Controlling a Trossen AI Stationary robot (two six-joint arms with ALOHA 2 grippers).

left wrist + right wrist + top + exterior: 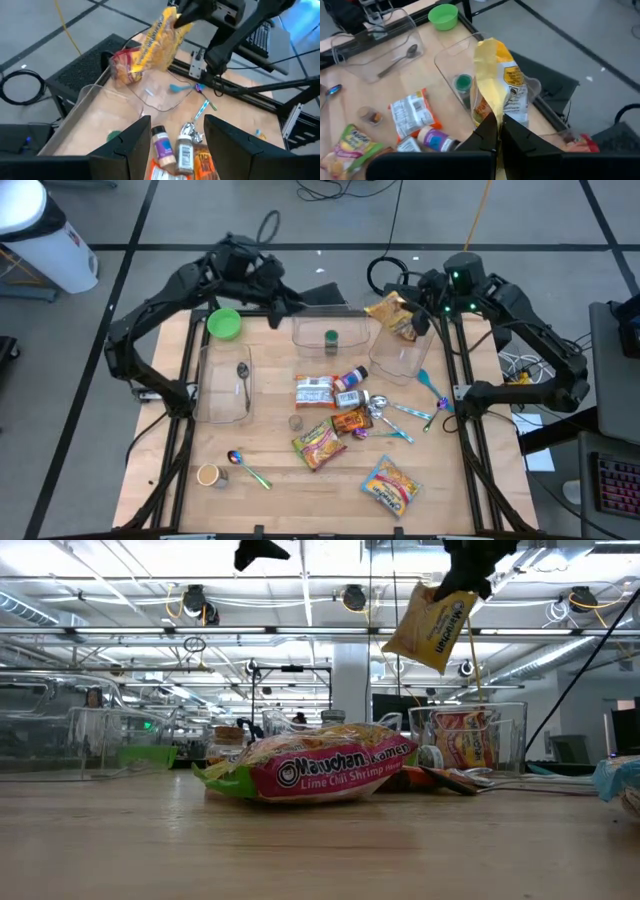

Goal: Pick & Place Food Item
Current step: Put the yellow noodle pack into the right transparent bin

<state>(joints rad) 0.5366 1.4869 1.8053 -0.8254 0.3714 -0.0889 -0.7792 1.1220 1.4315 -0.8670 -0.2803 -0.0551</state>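
Ramen packet (392, 314), yellow, hangs from our right gripper (420, 323), pinched shut on its top edge, at upper right of the high view above the clear bin (400, 356), presumably for dropping in. Left gripper (300, 300) moves at upper centre, fingers parted, holding nothing.

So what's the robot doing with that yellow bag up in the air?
The right pincer is shut on a yellow ramen packet, holding it in the air above a clear bin at the table's far right. That bin already has another packet inside. The left pincer moves empty near the far edge by the green bowl. More noodle packets, spice jars and spoons lie on the table, not yet sorted.
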